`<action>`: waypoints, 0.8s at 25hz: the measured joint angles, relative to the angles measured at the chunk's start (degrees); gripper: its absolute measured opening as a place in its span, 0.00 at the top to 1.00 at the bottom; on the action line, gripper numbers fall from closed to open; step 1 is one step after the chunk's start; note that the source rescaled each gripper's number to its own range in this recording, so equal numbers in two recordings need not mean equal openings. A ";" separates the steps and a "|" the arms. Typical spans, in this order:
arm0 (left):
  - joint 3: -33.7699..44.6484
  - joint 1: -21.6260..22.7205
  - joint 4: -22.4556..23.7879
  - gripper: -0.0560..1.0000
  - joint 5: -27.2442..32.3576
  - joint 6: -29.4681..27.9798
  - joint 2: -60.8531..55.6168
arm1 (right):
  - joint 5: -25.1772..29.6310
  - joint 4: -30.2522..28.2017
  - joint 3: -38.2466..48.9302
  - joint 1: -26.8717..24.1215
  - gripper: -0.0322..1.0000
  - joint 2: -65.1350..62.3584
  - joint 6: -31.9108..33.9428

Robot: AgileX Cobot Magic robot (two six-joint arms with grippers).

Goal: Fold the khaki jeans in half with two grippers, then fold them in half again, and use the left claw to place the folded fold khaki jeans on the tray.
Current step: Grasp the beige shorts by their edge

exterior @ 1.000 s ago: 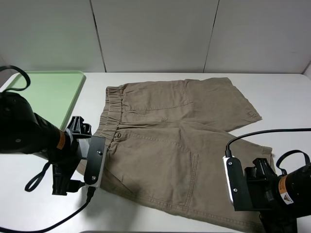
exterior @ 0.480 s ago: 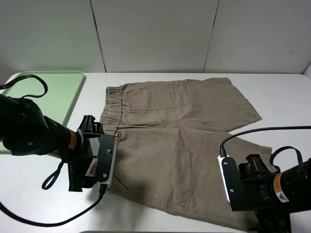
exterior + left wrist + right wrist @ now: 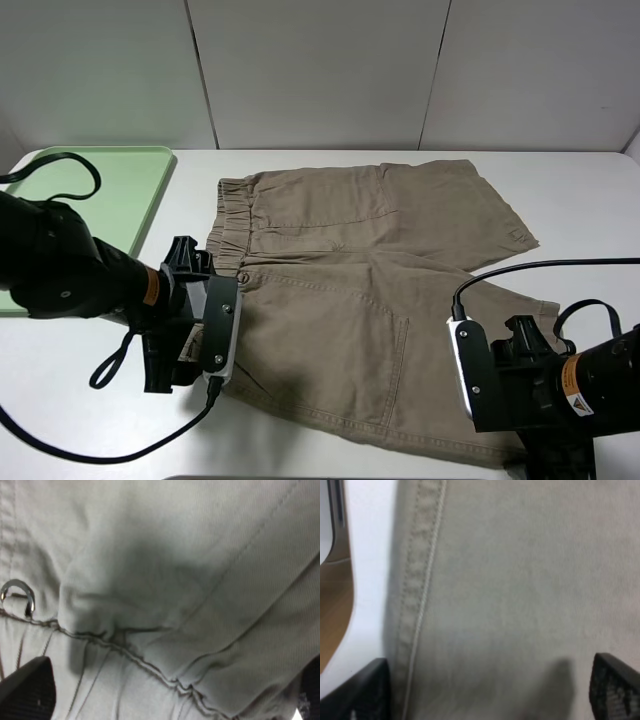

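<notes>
The khaki jeans (image 3: 350,300) lie spread flat on the white table, waistband to the left and legs to the right. My left gripper (image 3: 192,340) hangs low over the near end of the waistband. In the left wrist view its jaws stand open astride the cloth (image 3: 165,605), with a metal button ring (image 3: 17,596) beside them. My right gripper (image 3: 500,395) is down at the near leg's hem, open, its fingertips (image 3: 615,690) wide apart over the stitched hem (image 3: 420,580). The pale green tray (image 3: 100,190) sits at the far left, with nothing on it.
Black cables loop off both arms across the near table. The table's front edge runs close under both grippers. White wall panels stand behind the table.
My left gripper has moved right, from the bare table onto the waistband corner. My right gripper has shifted slightly left over the hem. The shorts have not moved.
</notes>
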 joint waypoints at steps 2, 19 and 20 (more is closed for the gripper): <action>-0.11 0.00 -0.23 0.02 1.09 -0.06 0.00 | 0.00 0.00 0.00 0.00 0.17 0.00 0.00; -0.07 0.00 -0.59 0.55 8.30 -0.08 0.29 | 0.01 0.00 0.00 0.00 0.41 0.00 0.05; -0.07 0.00 -0.53 0.59 8.44 0.00 0.29 | 0.01 0.00 0.00 0.00 0.44 0.00 0.05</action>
